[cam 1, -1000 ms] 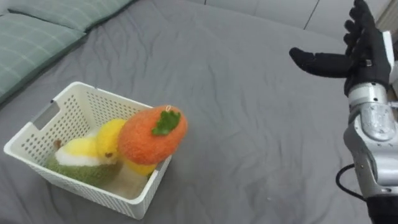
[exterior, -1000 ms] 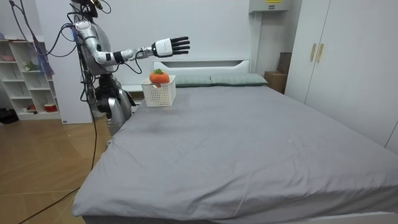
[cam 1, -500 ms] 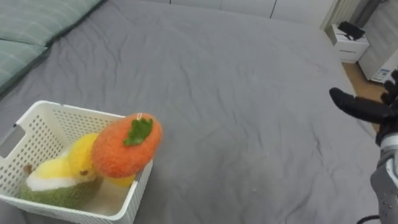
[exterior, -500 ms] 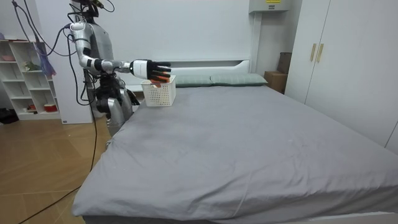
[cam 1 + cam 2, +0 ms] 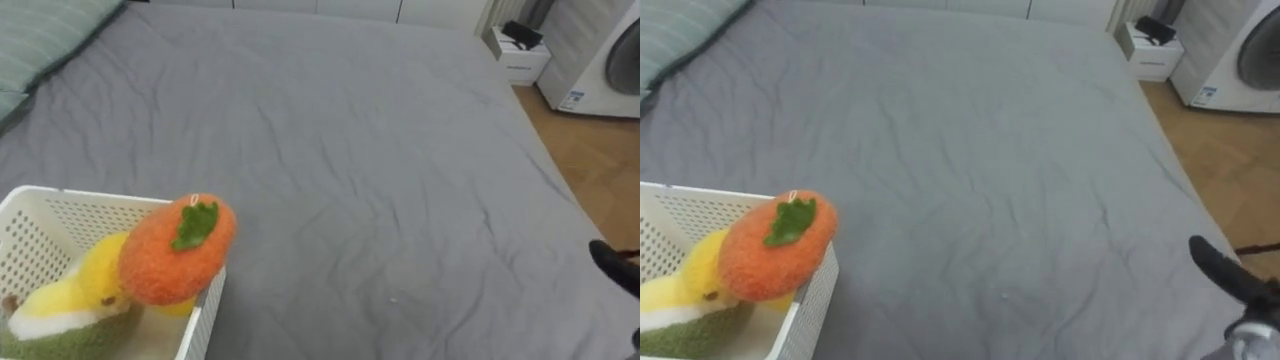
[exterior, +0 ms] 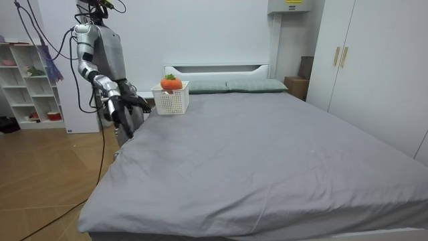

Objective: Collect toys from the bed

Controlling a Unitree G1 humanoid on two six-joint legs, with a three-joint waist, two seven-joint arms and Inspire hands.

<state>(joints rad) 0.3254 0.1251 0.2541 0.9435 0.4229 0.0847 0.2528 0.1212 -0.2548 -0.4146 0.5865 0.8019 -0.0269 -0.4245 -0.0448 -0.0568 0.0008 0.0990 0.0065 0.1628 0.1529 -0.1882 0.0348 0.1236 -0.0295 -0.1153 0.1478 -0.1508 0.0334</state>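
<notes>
Toys (image 5: 168, 256) heaped in basket (image 5: 62, 202); right hand (image 5: 1228, 275) beside bed (image 5: 350, 150).

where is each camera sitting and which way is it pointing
Left eye view: on the robot's head, looking down across the grey bed and white basket; the right hand at lower right.
Right eye view: beside it, same scene, same hand.
Room view: standing off the bed's foot, facing its headboard; the whole robot at the room view's left.
Shared: the basket and its orange toy.
</notes>
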